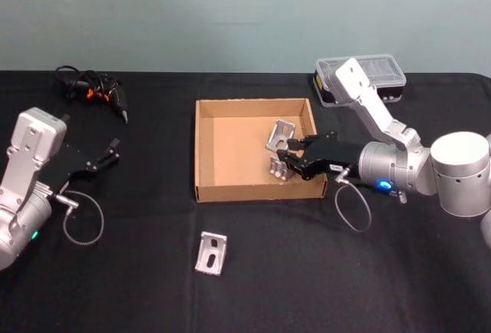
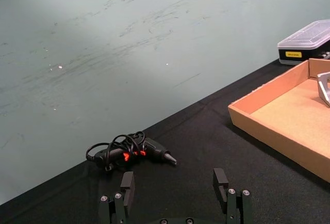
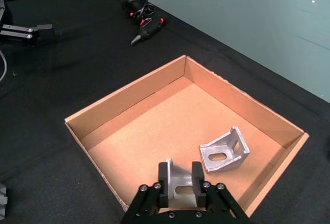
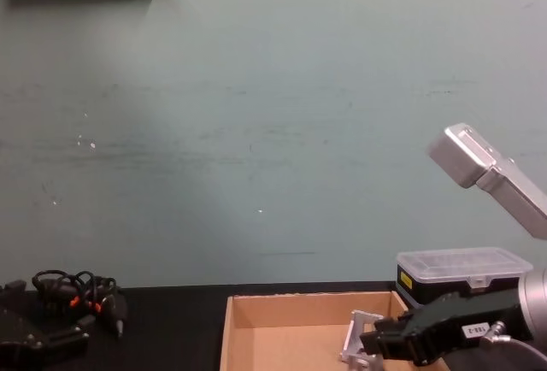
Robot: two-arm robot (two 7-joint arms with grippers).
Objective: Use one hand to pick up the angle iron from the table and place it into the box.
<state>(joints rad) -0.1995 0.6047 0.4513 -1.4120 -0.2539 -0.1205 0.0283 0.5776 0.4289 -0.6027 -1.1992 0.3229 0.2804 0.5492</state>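
Note:
The brown box (image 1: 234, 153) sits mid-table. My right gripper (image 1: 285, 163) reaches into it over its right wall and is opening to let go of an angle iron (image 1: 277, 168) near the box's front right corner. In the right wrist view the fingers (image 3: 164, 176) straddle that bracket (image 3: 179, 188) from both sides, low over the box floor (image 3: 154, 131). A second angle iron (image 1: 281, 135) lies inside the box just behind it. A third angle iron (image 1: 210, 253) rests on the black table (image 1: 153, 272) in front of the box. My left gripper (image 1: 113, 149) is parked open at the left.
A tangle of black cables with orange marks (image 1: 92, 89) lies at the back left. A clear-lidded plastic case (image 1: 360, 80) stands behind the box's right corner. Grey cable loops hang from both wrists (image 1: 83, 222).

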